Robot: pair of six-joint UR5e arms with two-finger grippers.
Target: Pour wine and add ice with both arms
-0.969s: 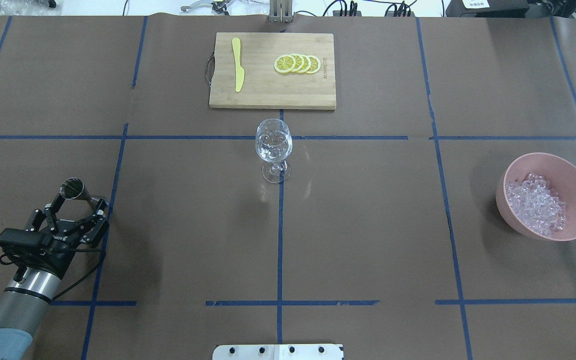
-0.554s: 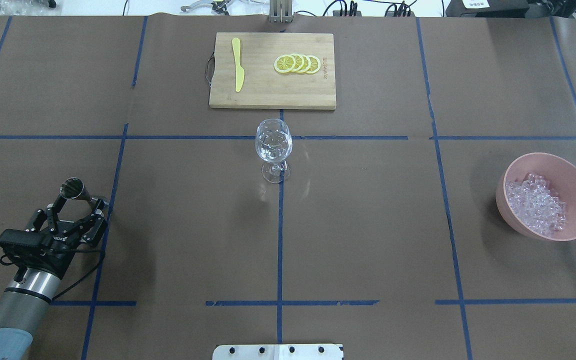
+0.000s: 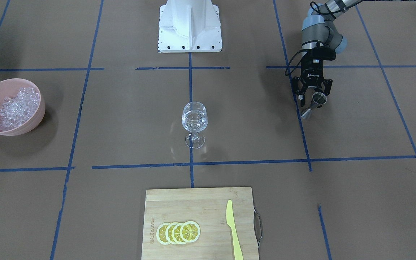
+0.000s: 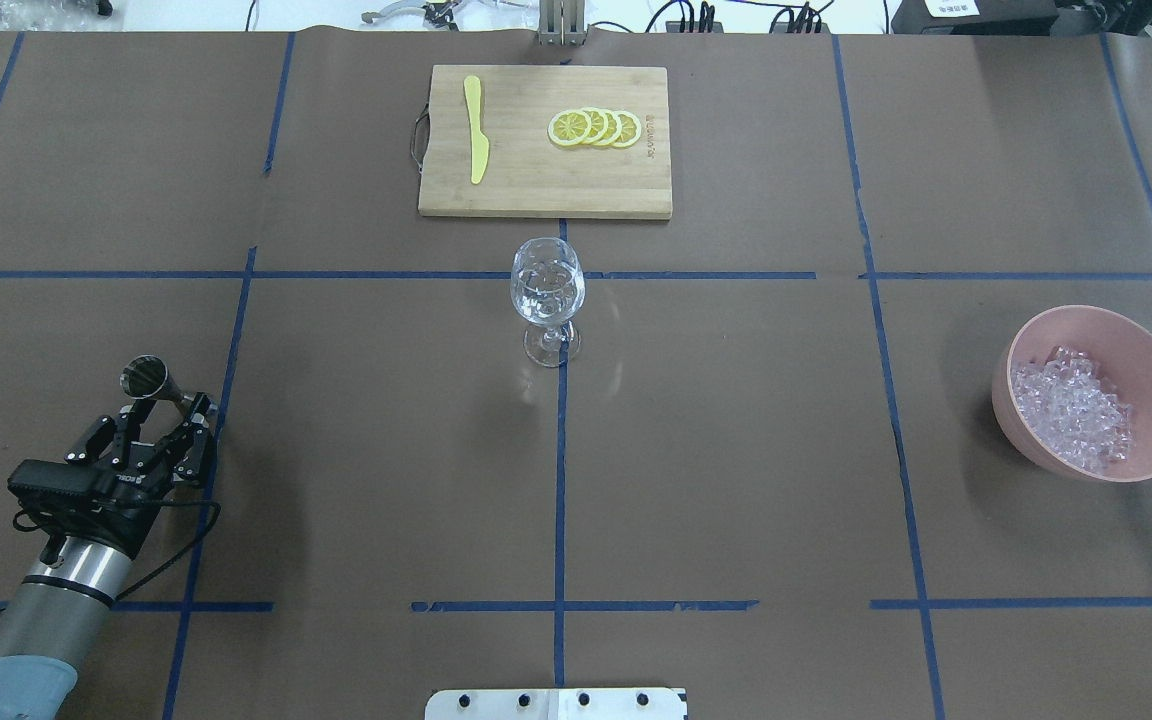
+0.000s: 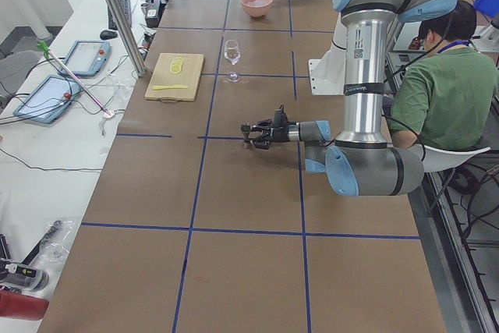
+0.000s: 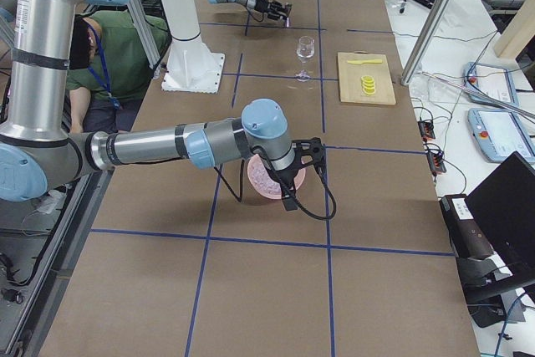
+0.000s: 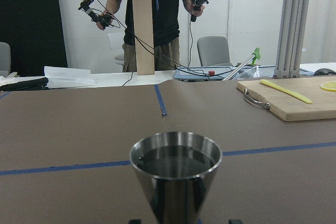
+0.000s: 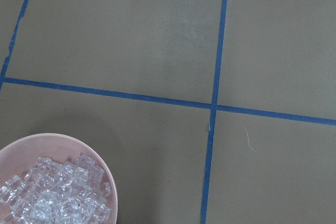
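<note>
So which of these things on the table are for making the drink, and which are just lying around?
For the job: steel measuring cup inside the partly closed left end effector, wine glass, ice in its pink bowl.
Just lying about: cutting board, lemon slices, yellow knife.

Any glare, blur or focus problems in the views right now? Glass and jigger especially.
Overhead exterior: even light, wine glass throws faint bright streaks on the paper beside it. Left wrist: jigger sharp, glints on its rim, white wall behind very bright. Right wrist: flat light, sharp; pink bowl of ice cropped by the corner. Exterior front-facing: soft shadow beside the bowl.
</note>
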